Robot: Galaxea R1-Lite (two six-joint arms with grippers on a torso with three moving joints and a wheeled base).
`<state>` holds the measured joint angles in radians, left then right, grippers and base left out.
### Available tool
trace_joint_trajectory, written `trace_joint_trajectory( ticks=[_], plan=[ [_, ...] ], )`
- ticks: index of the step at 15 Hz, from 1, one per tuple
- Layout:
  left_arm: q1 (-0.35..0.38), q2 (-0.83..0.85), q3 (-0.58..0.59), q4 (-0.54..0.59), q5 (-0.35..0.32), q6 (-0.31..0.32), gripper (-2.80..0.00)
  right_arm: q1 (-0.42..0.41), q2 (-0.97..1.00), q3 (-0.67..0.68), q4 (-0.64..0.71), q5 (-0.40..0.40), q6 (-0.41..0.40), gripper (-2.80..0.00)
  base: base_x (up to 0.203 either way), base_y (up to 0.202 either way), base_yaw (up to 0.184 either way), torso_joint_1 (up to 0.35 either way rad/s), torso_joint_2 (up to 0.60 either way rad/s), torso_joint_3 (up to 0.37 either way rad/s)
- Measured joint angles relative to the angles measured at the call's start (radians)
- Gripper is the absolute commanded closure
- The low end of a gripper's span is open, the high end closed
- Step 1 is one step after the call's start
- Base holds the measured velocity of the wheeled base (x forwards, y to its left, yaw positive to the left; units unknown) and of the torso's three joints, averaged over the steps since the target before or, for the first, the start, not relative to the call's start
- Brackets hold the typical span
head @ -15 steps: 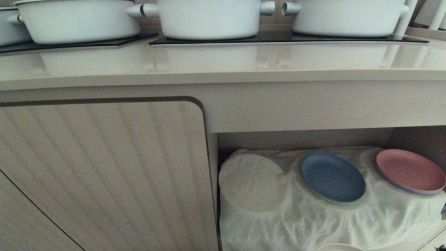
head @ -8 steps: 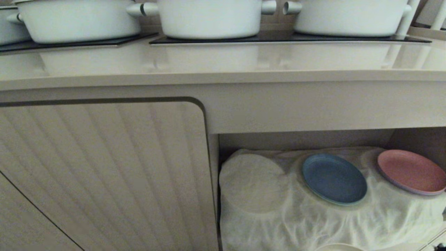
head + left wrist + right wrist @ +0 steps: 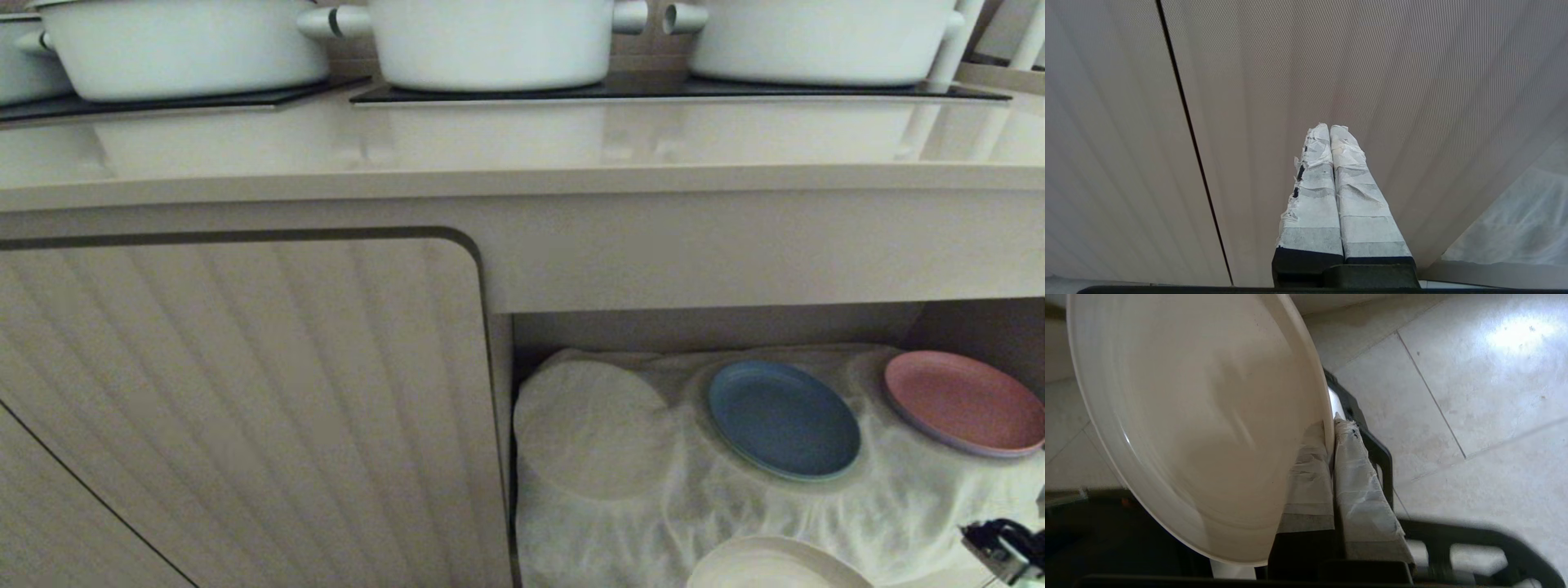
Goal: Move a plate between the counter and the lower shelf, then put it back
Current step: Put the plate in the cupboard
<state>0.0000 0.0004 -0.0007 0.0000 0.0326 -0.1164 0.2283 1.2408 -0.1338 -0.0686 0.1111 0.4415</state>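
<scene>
Up top, the counter [image 3: 522, 155] runs the whole width with four white pots [image 3: 490, 41] parked on its black hob panels [image 3: 669, 90] along the back edge. Below its right half sits the lower shelf [image 3: 963, 327], floor covered in a wrinkly cloth [image 3: 637, 523]; a blue plate [image 3: 782, 418] lies mid-shelf and a pink plate [image 3: 963, 400] near the right wall, both flat, with a round cloth-covered bump by the left wall. The plate [image 3: 775, 565] we care about, cream one, is just poking into the head view at the shelf's front edge, off the cloth as far as I can tell. Right gripper [image 3: 1329, 435] has it pinched by the rim, taped fingers [image 3: 1359, 486] clamped tight either side of the edge, plate tilted, tile floor behind it. My guess: it's mid-carry into the lower shelf. Left gripper [image 3: 1329, 130] is closed on nothing, parked facing the ribbed cabinet door [image 3: 237, 408].
</scene>
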Motion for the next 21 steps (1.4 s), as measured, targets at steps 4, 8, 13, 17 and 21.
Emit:
trace_joint_trajectory(
  ticks=[4,8,13,17,21],
  plan=[
    [0.0,0.0,0.0,0.0,0.0,0.001,0.0,0.0,0.172,-0.002,-0.202,0.001,0.003,0.0,0.0,0.0,0.0,0.0,0.0,0.0],
    [0.0,0.0,0.0,0.0,0.001,0.0,0.0,0.0,0.24,-0.032,-0.257,0.001,0.006,0.0,0.0,0.0,0.0,0.0,0.0,0.0],
    [0.0,0.0,0.0,0.0,0.001,0.0,0.0,0.0,0.341,-0.12,-0.263,0.0,0.011,0.0,0.0,0.0,0.0,0.0,0.0,0.0],
    [0.0,0.0,0.0,0.0,0.001,0.001,0.0,0.0,0.396,-0.184,-0.263,0.002,0.013,0.0,0.0,0.0,0.0,0.0,0.0,0.0],
    [0.0,0.0,0.0,0.0,0.0,0.0,0.0,0.0,0.425,-0.25,-0.261,0.004,0.03,0.0,0.0,0.0,0.0,0.0,0.0,0.0]
  ],
)
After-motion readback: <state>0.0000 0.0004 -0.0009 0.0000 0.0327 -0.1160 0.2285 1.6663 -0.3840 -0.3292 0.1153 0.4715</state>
